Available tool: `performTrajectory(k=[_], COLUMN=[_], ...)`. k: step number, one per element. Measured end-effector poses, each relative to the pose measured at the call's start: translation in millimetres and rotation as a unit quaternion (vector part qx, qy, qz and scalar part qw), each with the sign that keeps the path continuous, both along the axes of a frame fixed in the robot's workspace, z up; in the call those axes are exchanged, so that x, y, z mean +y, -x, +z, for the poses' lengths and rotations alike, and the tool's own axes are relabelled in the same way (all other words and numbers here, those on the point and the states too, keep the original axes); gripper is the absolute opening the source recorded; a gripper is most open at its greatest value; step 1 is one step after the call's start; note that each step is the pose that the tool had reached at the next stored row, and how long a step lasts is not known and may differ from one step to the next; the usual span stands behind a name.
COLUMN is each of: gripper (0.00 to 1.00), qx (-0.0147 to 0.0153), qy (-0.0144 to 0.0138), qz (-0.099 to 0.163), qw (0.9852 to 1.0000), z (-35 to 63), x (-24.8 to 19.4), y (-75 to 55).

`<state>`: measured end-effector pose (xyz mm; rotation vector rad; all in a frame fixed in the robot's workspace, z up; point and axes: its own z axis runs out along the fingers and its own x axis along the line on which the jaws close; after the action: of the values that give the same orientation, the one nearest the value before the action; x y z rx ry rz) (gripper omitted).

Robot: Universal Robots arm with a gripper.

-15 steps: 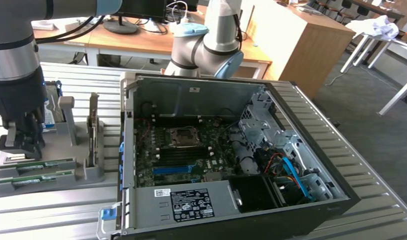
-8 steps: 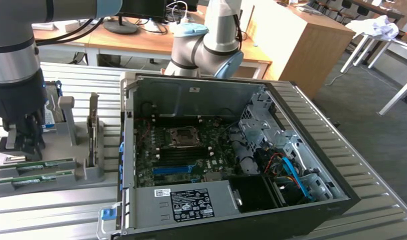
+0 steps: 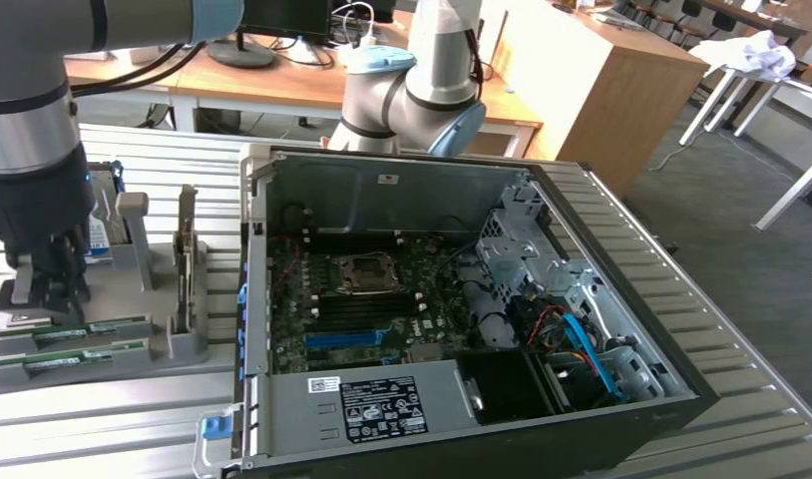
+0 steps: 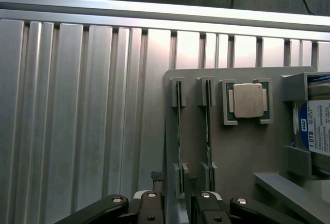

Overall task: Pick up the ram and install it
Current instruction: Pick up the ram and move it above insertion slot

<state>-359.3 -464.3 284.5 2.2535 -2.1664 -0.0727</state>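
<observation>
Two green ram sticks stand on edge in the slots of a grey holder (image 4: 193, 141). Seen edge-on in the wrist view, they are one ram stick (image 4: 179, 126) and a second stick (image 4: 209, 126) beside it. In the exterior view the same sticks (image 3: 74, 332) lie at the holder's front, left of the computer case. My gripper (image 4: 174, 178) is open, one fingertip (image 4: 156, 175) on each side of the stick farther from the processor, near its end. In the exterior view the gripper (image 3: 40, 289) hangs just over the holder. The open case shows the motherboard (image 3: 366, 299) with blue and black memory slots (image 3: 346, 337).
On the holder sit a square silver processor (image 4: 249, 100) and a hard drive (image 4: 317, 131) with a blue-white label. An upright card (image 3: 187, 259) stands in the holder next to the case wall (image 3: 253, 289). A ribbed metal table (image 4: 77, 105) lies underneath; a second arm (image 3: 420, 90) stands behind the case.
</observation>
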Motion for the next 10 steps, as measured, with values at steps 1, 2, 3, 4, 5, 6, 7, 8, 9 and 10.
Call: performTrajectory(k=[1,2,3,4,5,6,7,8,9,10], gripper=[0.30,0.30,0.30,0.30,0.30,0.30,0.30,0.30,0.30,0.30], qx=[0.0000,0.0000,0.0000,0.0000,0.0001,0.0000,0.0000,0.0000,0.0000,0.0000], qy=[0.0000,0.0000,0.0000,0.0000,0.0000,0.0000,0.0000,0.0000,0.0000,0.0000], qz=[0.000,0.000,0.000,0.000,0.000,0.000,0.000,0.000,0.000,0.000], qw=[1.0000,1.0000,1.0000,1.0000,1.0000,1.0000,1.0000,1.0000,1.0000,1.0000], z=[-0.5,-0.8,-1.2,-1.6,-2.0,-2.5,-2.9,-3.2,-3.6,-4.0], x=[-0.3,-0.5,-0.7,-1.0,-1.2,-1.5,-1.7,-1.9,-2.2,-2.4], y=[0.0,0.0,0.0,0.0,0.0,0.0,0.0,0.0,0.0,0.0])
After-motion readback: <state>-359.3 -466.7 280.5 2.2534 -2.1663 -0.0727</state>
